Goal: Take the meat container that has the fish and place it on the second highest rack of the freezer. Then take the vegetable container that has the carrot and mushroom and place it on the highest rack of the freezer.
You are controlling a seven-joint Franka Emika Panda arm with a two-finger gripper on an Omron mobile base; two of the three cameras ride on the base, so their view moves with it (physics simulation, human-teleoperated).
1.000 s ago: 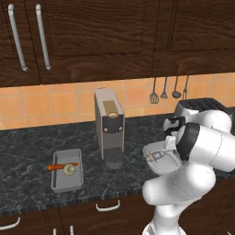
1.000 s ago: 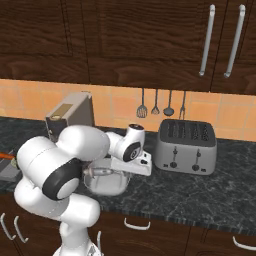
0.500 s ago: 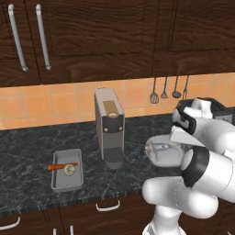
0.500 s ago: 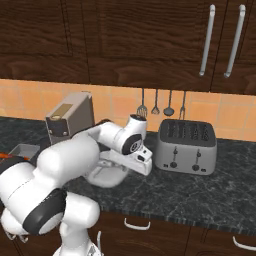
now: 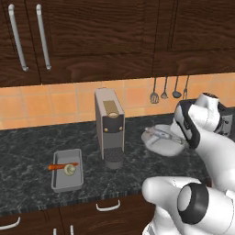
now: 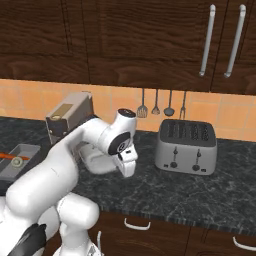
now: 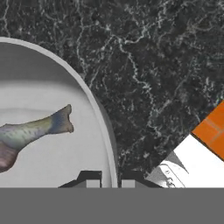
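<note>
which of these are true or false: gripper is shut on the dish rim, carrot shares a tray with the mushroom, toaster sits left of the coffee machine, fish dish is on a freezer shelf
1. The gripper is shut on the rim of the fish dish: true.
2. The carrot shares the grey tray with the mushroom: true.
3. The toaster sits left of the coffee machine: false, it stands to its right.
4. The fish dish is on a freezer shelf: false, it is at the dark counter.
</note>
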